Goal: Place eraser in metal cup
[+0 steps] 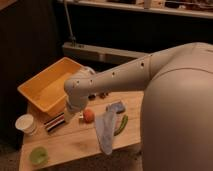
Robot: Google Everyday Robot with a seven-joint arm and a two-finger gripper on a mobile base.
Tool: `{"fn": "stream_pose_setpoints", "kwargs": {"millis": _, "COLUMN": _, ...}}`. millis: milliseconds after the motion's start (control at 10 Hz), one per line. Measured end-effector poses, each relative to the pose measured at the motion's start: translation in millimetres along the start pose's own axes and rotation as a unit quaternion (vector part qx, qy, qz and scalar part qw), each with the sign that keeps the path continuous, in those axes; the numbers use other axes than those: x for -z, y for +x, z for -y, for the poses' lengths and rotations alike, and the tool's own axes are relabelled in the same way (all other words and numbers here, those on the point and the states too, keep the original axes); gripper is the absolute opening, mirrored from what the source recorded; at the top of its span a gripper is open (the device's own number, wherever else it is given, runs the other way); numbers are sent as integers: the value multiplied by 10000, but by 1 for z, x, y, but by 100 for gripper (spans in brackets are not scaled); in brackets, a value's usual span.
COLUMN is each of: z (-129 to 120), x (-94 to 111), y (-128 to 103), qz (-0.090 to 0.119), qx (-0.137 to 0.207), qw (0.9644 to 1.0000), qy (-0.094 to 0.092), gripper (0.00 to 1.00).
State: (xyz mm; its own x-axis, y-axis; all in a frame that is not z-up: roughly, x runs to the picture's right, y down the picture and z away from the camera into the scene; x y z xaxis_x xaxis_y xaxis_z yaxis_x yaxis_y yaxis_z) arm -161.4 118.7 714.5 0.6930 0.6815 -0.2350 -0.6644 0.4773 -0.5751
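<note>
Wooden table (75,144), tool (68,115) just beside eraser (54,122) — grip unclear, orange ball (88,115) alongside, yellow bin (45,92) behind

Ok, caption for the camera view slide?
Claw poised by the striped eraser on the wooden table, near the yellow bin; metal cup out of sight.

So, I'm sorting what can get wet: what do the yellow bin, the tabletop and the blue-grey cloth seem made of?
Yellow bin: probably plastic, smooth, evenly coloured walls. Tabletop: looks like pale wood, matte, though laminate is possible. Cloth: soft fabric, lying limp and creased. The hand hovers well above the table beside the eraser.
</note>
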Motion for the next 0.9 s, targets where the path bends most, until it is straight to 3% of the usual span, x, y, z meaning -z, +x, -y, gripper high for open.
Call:
{"fn": "stream_pose_setpoints", "kwargs": {"millis": 100, "z": 0, "x": -1, "y": 0, "qz": 62, "qx": 147, "qw": 9999, "qy": 39, "gripper": 62}}
{"fn": "stream_pose_setpoints", "kwargs": {"millis": 200, "z": -1, "x": -2, "y": -1, "qz": 182, "qx": 544, "qw": 9983, "qy": 96, "gripper": 62}}
{"fn": "stream_pose_setpoints", "kwargs": {"millis": 300, "z": -3, "x": -2, "y": -3, "qz": 374, "qx": 1232, "qw": 9915, "qy": 162, "gripper": 62}}
{"fn": "stream_pose_setpoints", "kwargs": {"millis": 400, "z": -4, "x": -1, "y": -3, "qz": 545, "qx": 1708, "qw": 9836, "qy": 175, "gripper": 62}}
{"fn": "stream_pose_setpoints", "kwargs": {"millis": 600, "z": -6, "x": 4, "y": -3, "qz": 888, "qx": 2629, "qw": 9604, "qy": 255, "gripper": 62}}
{"fn": "stream_pose_setpoints", "kwargs": {"millis": 800, "z": -9, "x": 6, "y": -5, "qz": 1026, "qx": 3026, "qw": 9471, "qy": 289, "gripper": 62}}
{"fn": "stream_pose_setpoints", "kwargs": {"millis": 900, "z": -7, "x": 5, "y": -4, "qz": 1025, "qx": 3040, "qw": 9467, "qy": 291, "gripper": 62}}
